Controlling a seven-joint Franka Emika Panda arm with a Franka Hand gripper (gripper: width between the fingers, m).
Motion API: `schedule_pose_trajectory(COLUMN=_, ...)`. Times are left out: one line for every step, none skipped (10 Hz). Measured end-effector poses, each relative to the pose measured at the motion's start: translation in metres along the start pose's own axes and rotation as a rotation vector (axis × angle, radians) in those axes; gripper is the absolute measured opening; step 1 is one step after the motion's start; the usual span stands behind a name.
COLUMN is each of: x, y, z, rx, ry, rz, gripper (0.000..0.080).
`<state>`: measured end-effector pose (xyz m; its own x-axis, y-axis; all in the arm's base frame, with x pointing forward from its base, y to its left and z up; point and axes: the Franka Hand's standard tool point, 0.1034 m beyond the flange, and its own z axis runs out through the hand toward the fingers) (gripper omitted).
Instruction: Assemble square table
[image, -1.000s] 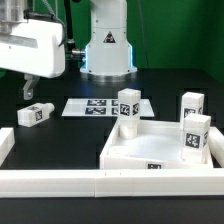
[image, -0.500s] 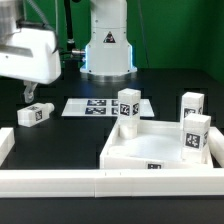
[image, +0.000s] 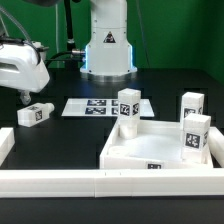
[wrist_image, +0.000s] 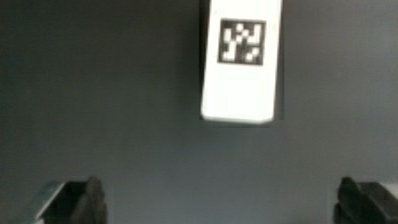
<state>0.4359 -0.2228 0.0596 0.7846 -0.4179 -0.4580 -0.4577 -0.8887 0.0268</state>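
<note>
Your square table panel (image: 150, 152) is sitting at the exterior view's right, with three leg posts standing at it (image: 128, 108), (image: 192, 106), (image: 195, 136). A fourth leg post (image: 35, 114) is lying on the dark table (image: 70, 135), left of the marker board (image: 100, 106). Your gripper (image: 27, 96) is hovering just off the end of that lying post (wrist_image: 244, 60), jaws spread wide, holding nothing.
</note>
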Motion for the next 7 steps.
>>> schedule_pose_trajectory(x=0.001, y=0.001, z=0.001, rx=-0.002, ry=-0.040, rz=-0.003, gripper=0.0649)
schedule_pose_trajectory(x=-0.004, y=-0.003, z=0.007, rx=-0.001, ry=-0.098, rz=-0.057, gripper=0.0649)
schedule_pose_trajectory(x=-0.008, y=-0.005, z=0.007, rx=0.011, ry=-0.162, rz=-0.133, gripper=0.0649)
schedule_pose_trajectory(x=-0.010, y=-0.004, z=0.008, rx=0.015, ry=-0.226, rz=-0.099, gripper=0.0649)
schedule_pose_trajectory(x=-0.012, y=0.000, z=0.010, rx=0.009, ry=-0.301, rz=-0.095, gripper=0.0649)
schedule_pose_trajectory(x=-0.013, y=0.001, z=0.012, rx=0.001, ry=-0.371, rz=-0.090, gripper=0.0649)
schedule_pose_trajectory(x=-0.012, y=-0.002, z=0.018, rx=-0.008, ry=-0.407, rz=-0.084, gripper=0.0649)
